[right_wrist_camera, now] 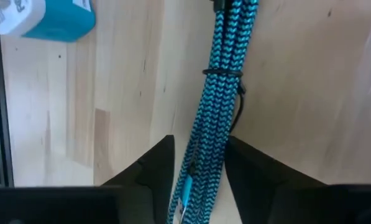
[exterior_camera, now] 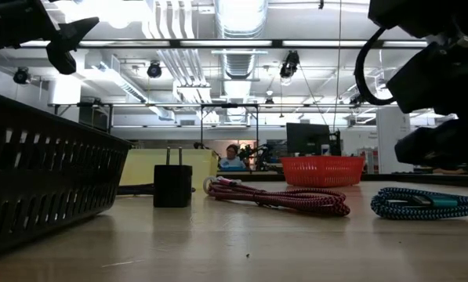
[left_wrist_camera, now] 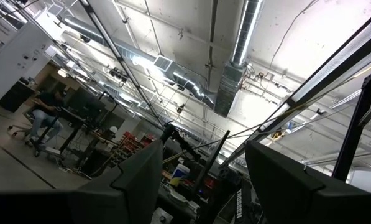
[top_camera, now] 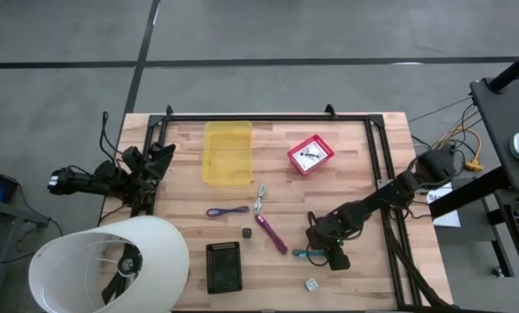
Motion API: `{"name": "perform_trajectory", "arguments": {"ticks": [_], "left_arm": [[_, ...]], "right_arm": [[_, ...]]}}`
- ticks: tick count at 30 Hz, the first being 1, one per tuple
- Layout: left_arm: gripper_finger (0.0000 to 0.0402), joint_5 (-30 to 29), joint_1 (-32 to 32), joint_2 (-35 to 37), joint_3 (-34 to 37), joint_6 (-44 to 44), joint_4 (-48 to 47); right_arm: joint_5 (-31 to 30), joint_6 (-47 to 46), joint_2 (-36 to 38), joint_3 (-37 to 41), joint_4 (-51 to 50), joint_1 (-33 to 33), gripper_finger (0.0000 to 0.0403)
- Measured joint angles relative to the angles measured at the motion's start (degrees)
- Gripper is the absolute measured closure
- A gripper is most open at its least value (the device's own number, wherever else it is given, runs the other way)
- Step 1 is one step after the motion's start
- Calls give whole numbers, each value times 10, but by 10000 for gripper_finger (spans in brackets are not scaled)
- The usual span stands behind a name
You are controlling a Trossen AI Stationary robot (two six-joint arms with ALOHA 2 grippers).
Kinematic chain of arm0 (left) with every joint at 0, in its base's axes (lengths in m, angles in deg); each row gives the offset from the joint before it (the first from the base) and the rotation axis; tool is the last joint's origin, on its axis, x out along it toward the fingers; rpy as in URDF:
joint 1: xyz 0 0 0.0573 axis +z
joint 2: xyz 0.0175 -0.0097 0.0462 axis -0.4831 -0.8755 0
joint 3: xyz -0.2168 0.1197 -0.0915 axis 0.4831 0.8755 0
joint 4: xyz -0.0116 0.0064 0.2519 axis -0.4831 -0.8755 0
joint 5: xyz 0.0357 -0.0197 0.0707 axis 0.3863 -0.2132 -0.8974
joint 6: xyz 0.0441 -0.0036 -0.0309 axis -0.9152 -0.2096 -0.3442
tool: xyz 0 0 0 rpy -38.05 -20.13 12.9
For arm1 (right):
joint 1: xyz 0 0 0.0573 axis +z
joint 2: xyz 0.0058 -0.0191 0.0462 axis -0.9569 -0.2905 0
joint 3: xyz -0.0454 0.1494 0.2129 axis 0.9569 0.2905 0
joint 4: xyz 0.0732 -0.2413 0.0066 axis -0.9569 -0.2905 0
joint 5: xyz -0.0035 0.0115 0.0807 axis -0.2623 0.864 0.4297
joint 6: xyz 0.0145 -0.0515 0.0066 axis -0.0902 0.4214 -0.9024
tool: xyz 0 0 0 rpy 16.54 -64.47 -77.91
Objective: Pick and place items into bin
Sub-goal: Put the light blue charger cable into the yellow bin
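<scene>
My right gripper [top_camera: 322, 250] [right_wrist_camera: 199, 144] is open and points down over the teal braided cord [right_wrist_camera: 217, 99] [top_camera: 304, 254], near the table's near right. Its fingers stand on either side of the cord, which lies flat on the wood [exterior_camera: 426, 202]. A magenta cord [top_camera: 272, 233] [exterior_camera: 296, 197], a purple cord loop [top_camera: 227, 210], a small pale cord bundle [top_camera: 260, 202], a dark cube [top_camera: 247, 233] [exterior_camera: 172, 186] and a white and teal block lie loose on the table. My left gripper [top_camera: 159, 159] [left_wrist_camera: 201, 174] waits open at the table's left edge, facing the ceiling.
A yellow bin [top_camera: 229, 153] stands at the far middle. A red basket [top_camera: 311, 155] [exterior_camera: 323, 170] holding a white item sits to its right, and a black slotted basket [top_camera: 223, 265] [exterior_camera: 38, 180] stands near the front. A white lampshade [top_camera: 111, 261] covers the near left corner. Black rails [top_camera: 386, 174] frame the table.
</scene>
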Motion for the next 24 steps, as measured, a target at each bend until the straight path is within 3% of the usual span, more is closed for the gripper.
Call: {"name": "perform_trajectory", "arguments": {"ticks": [8,13,24], "left_arm": [[187,0,0,0,0,0,0],[187,0,0,0,0,0,0],[187,12,0,0,0,0,0]], "right_arm": [[-13,-9,-2,-11,-2,0,355],[-25,-100,-2,-12,10,-6,386],[-233,-186,9,-12,218,-49,388]]}}
